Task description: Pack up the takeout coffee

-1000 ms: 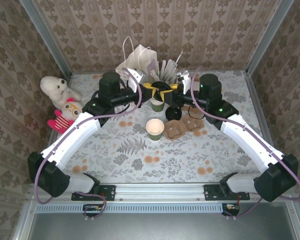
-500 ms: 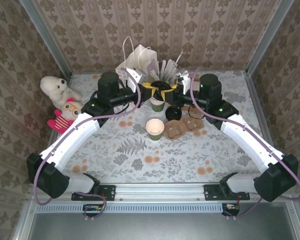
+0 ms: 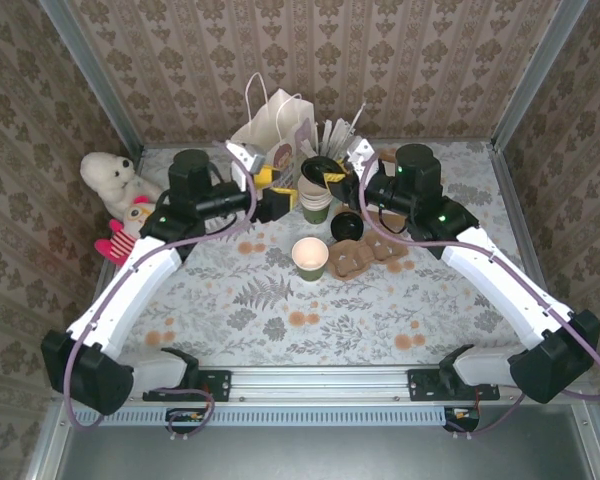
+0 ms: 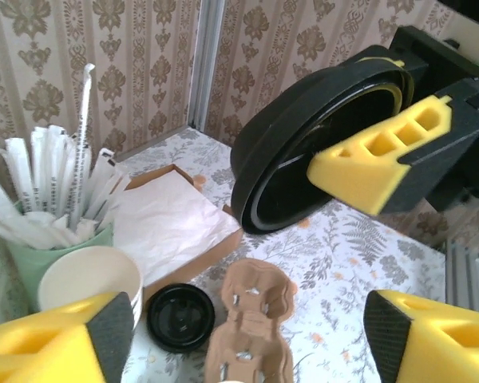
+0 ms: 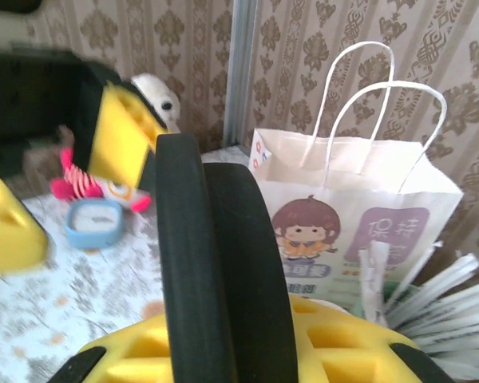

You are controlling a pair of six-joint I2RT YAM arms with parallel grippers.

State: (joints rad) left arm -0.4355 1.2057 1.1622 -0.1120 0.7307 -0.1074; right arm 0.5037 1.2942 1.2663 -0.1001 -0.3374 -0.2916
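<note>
Floral tabletop (image 3: 280, 300) busy: right gripper (image 3: 332, 178) clamps black lid (image 5: 215, 263) on edge, likely to cap green cup (image 3: 316, 211) — left gripper (image 3: 272, 195) gaping wide, empty, near white bag (image 3: 275, 125).

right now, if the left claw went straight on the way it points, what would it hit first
Most likely the black lid, held on edge in the right claw, straight ahead of the open left claw. Depth is unclear, and the cardboard cup carrier lies lower in that view.
</note>
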